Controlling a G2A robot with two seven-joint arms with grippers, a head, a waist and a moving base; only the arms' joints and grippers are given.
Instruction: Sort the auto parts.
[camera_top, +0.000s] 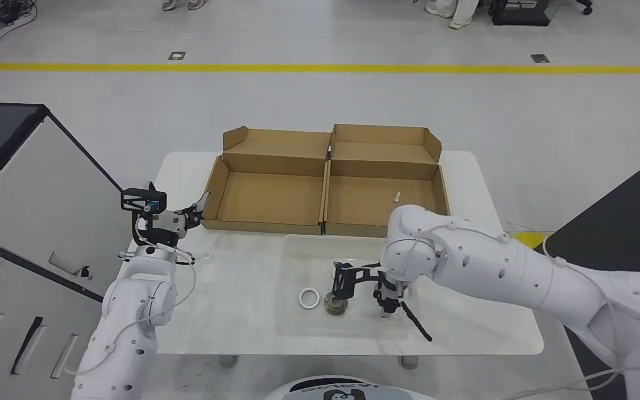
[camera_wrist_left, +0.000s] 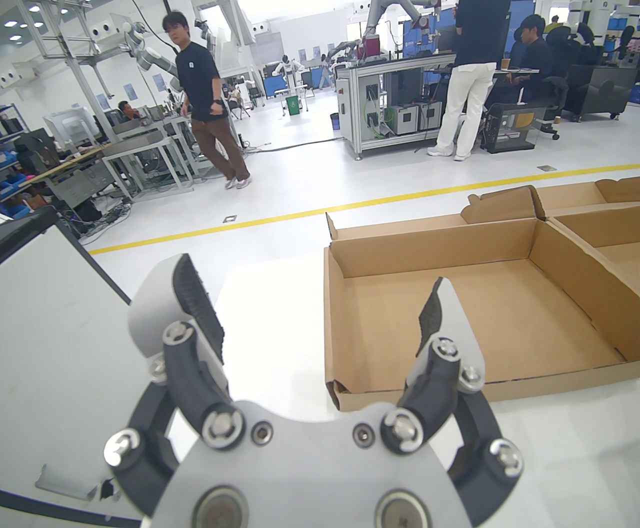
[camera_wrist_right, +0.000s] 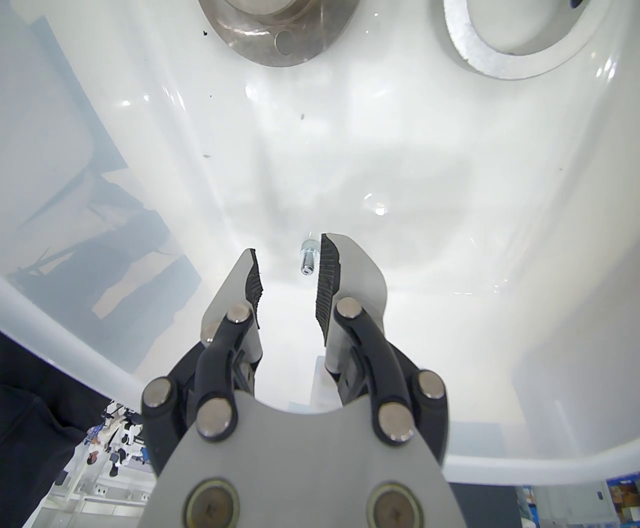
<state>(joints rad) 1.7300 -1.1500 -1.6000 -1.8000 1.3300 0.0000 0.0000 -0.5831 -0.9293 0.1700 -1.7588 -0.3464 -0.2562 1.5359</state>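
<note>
Item, one small bolt (camera_wrist_right: 308, 256): lying on the white tray (camera_wrist_right: 450, 225) between my right gripper's (camera_wrist_right: 290, 250) parted, empty fingertips, close beside one pad, long axis along the fingers, head pointing away.

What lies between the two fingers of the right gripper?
A small silver bolt lies on the white surface between the open fingers of the right gripper, close beside one pad, as the right wrist view shows.

Open workshop hall with a pale glossy floor (camera_top: 300, 110).
A yellow line (camera_top: 320, 68) crosses the floor; workbenches (camera_wrist_left: 140, 144), an equipment cabinet (camera_wrist_left: 395, 102) and office chairs (camera_wrist_left: 562, 85) stand beyond it.
</note>
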